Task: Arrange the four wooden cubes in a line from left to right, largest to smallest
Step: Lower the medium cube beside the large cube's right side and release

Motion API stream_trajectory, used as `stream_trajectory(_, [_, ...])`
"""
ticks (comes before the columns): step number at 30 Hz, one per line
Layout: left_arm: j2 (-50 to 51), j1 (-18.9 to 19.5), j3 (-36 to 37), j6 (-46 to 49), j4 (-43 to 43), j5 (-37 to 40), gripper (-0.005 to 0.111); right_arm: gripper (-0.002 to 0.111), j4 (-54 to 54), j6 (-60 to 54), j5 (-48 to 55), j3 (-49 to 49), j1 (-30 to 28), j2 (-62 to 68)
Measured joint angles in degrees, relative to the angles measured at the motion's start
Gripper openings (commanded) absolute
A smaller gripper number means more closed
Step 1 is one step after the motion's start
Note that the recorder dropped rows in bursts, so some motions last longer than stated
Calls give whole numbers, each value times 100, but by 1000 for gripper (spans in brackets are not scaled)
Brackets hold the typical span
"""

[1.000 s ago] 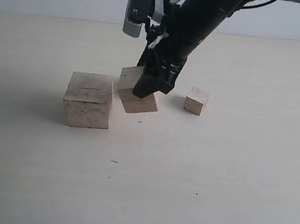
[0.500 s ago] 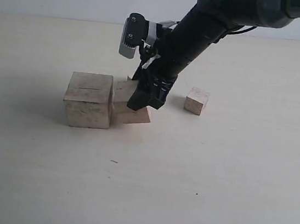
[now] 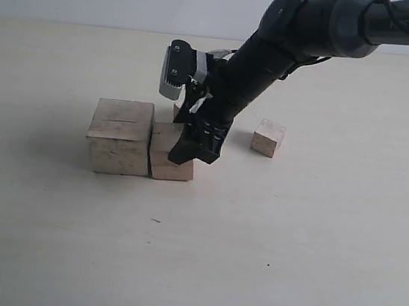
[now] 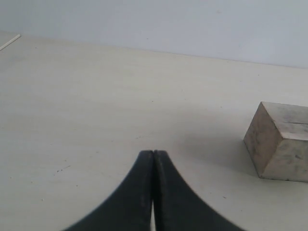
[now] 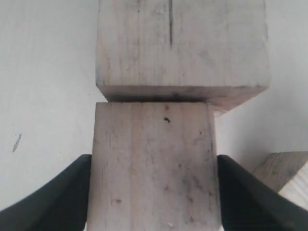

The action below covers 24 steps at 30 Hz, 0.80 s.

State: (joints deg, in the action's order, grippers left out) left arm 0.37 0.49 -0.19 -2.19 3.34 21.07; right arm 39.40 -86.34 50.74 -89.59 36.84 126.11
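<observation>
The largest wooden cube [image 3: 120, 136], with a slit line on its top, rests on the table at the left. A mid-sized cube [image 3: 168, 157] sits flat against its right side, and my right gripper [image 3: 196, 146] is shut on it. In the right wrist view the fingers [image 5: 62, 197] press both flanks of this mid-sized cube [image 5: 154, 163], which abuts the largest cube [image 5: 180, 48]. The smallest cube [image 3: 268, 137] lies apart to the right. Another cube [image 3: 176, 108] peeks from behind the arm, mostly hidden. My left gripper [image 4: 154, 155] is shut on nothing, with the largest cube [image 4: 281, 142] off to one side.
The pale tabletop [image 3: 290, 247] stretches wide in front of and to the right of the cubes. The right arm [image 3: 278, 49] leans over the row from the upper right. A corner of another cube [image 5: 284, 175] shows beside the held one.
The right gripper has come down and to the left with the mid-sized cube. The cube went from tilted in the air to flat on the table against the largest cube.
</observation>
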Motion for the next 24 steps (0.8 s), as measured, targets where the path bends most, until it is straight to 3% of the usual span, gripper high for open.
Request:
stream_trajectory(8, [0, 0, 0, 0, 0, 0, 0, 50, 13, -46, 0, 0, 0, 0])
stream_trajectory(12, [0, 0, 0, 0, 0, 0, 0, 64, 13, -46, -56, 0, 0, -24])
stream_trajectory(24, [0, 0, 0, 0, 0, 0, 0, 68, 59, 212, -260, 0, 0, -269])
